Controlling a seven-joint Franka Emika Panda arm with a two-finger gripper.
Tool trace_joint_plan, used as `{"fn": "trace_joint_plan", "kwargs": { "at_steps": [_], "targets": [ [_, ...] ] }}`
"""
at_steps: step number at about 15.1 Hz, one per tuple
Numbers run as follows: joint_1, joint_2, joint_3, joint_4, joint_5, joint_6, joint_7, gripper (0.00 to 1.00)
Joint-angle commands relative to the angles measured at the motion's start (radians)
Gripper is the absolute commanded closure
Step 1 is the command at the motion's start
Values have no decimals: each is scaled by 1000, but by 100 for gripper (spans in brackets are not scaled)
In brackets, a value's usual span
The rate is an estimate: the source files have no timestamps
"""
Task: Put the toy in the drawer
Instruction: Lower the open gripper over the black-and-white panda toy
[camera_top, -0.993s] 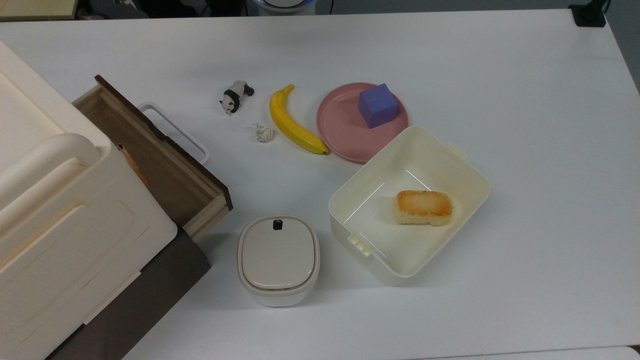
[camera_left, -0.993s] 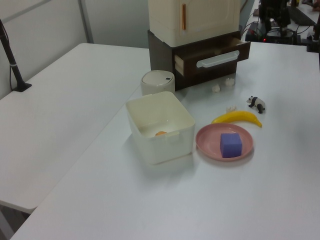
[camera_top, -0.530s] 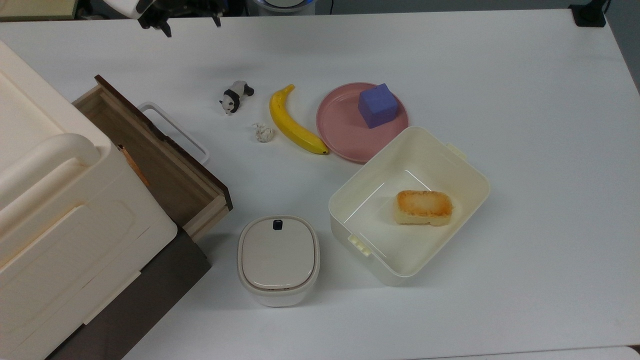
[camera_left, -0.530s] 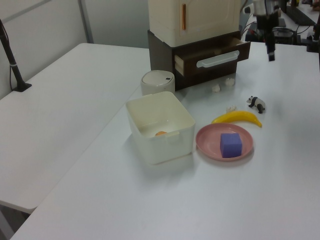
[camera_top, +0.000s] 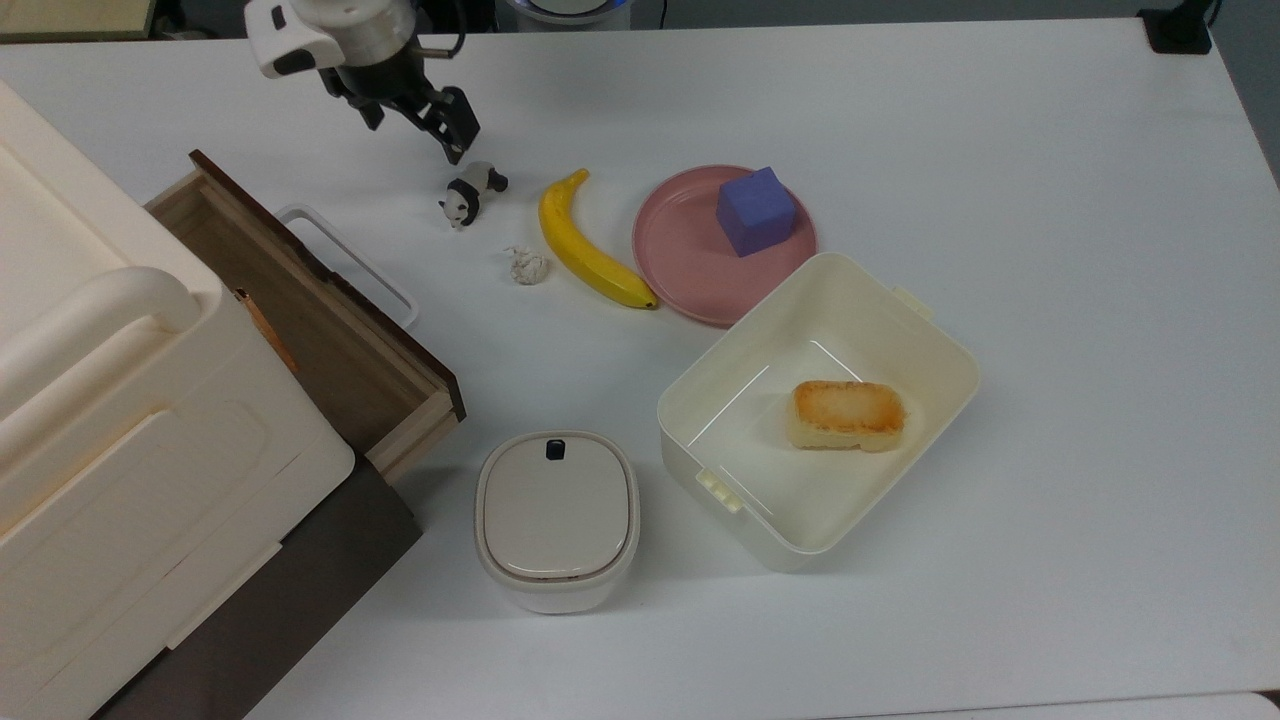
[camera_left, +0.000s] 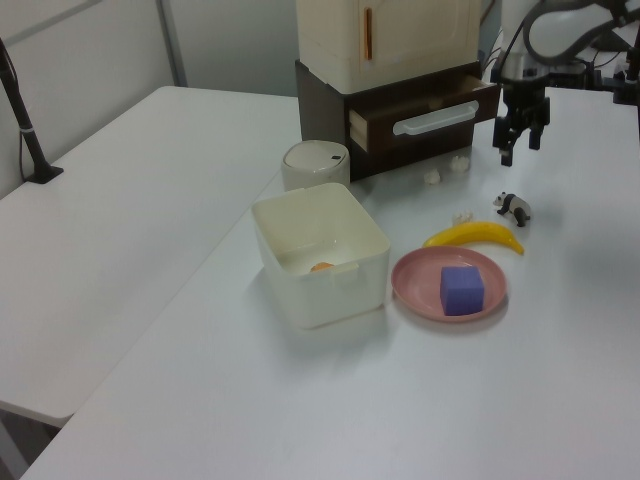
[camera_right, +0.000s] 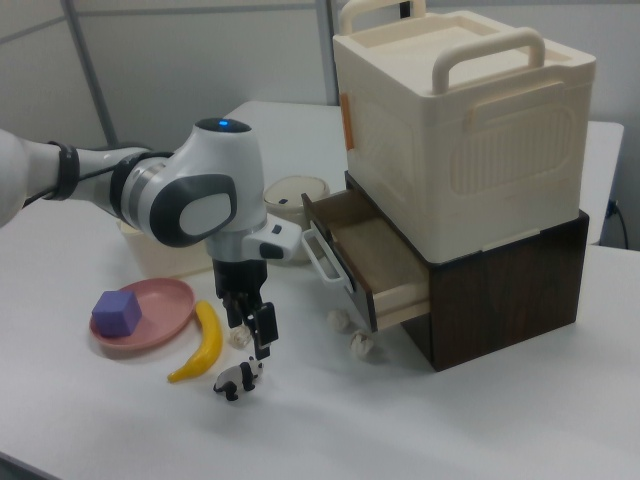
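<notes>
Since the earlier frame the gripper (camera_top: 412, 122) has come down from the table's edge and now hangs just above the toy (camera_top: 471, 192), its jaws spread apart and holding nothing. The toy (a small panda) stands on the white table (camera_top: 1050, 200), beside the banana (camera_top: 588, 247). The drawer (camera_top: 300, 310) is pulled out.

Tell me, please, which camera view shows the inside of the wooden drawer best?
The top view: it looks straight down into the open drawer, showing its floor and light wood sides. The right view shows the drawer at an angle, with part of the floor. The left view shows mainly its dark front and white handle.
</notes>
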Motion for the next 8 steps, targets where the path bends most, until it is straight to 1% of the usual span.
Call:
{"fn": "trace_joint_plan", "kwargs": {
  "at_steps": [1,3,8],
  "targets": [
    [62,18,-8,-58,11,72,178,0],
    [76,36,-6,-86,5,130,220,0],
    [122,118,-1,-85,-3,140,220,0]
  ]
}}
